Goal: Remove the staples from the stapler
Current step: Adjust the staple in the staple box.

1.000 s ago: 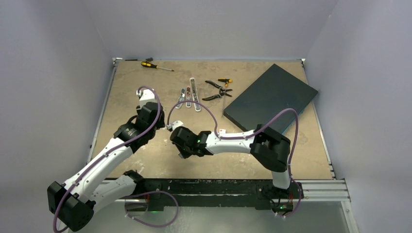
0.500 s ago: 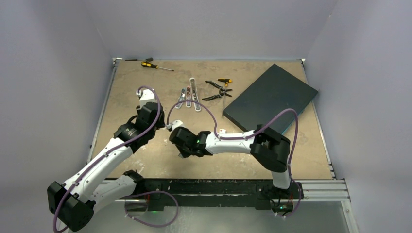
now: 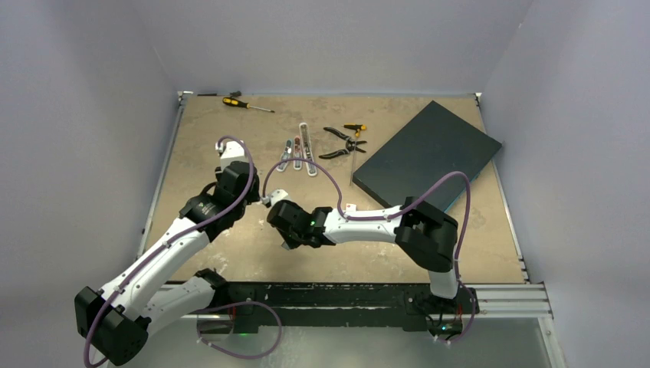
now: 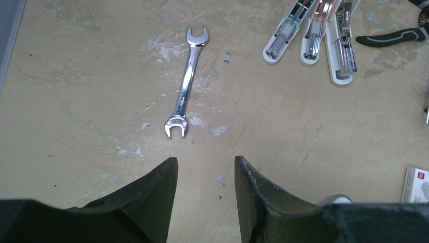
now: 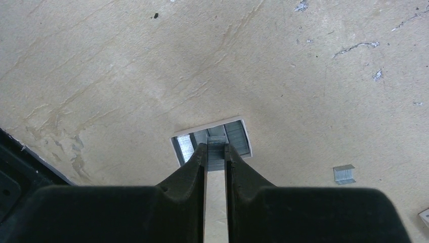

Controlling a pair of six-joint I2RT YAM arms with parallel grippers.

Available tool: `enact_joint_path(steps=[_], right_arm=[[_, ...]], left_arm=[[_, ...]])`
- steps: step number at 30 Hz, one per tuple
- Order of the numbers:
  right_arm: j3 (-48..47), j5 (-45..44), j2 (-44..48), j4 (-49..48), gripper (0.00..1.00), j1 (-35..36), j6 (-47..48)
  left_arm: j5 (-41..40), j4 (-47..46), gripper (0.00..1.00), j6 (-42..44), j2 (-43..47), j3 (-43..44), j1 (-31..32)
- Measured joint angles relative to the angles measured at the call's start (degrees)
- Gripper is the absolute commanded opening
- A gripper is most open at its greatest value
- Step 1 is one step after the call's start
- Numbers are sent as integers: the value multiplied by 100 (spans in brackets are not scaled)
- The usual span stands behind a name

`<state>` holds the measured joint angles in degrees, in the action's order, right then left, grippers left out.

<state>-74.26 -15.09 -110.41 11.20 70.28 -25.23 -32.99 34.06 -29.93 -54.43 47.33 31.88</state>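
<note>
My right gripper (image 5: 216, 147) is shut on a short silvery strip of staples (image 5: 216, 154), pinched between both fingertips. It hangs just above a small open white box (image 5: 210, 125) that holds more staple strips. Another loose strip (image 5: 344, 173) lies on the table to the right. Three staplers lie at the far side, white bodies side by side, also seen from above (image 3: 305, 146). My left gripper (image 4: 206, 164) is open over bare table, with nothing between its fingers.
A silver wrench (image 4: 183, 91) lies ahead of the left gripper, with a tiny staple piece (image 4: 227, 56) past it. Pliers (image 3: 343, 143), a yellow screwdriver (image 3: 245, 103) and a dark slab (image 3: 425, 157) lie at the back. A white packet (image 4: 417, 185) sits at right.
</note>
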Motion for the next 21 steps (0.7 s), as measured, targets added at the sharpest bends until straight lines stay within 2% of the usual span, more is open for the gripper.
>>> enact_joint_path(steps=[21], right_arm=[[37,125,2,-127,17,-22,560]], left_arm=[[-52,170,43,122,2,0,-37]])
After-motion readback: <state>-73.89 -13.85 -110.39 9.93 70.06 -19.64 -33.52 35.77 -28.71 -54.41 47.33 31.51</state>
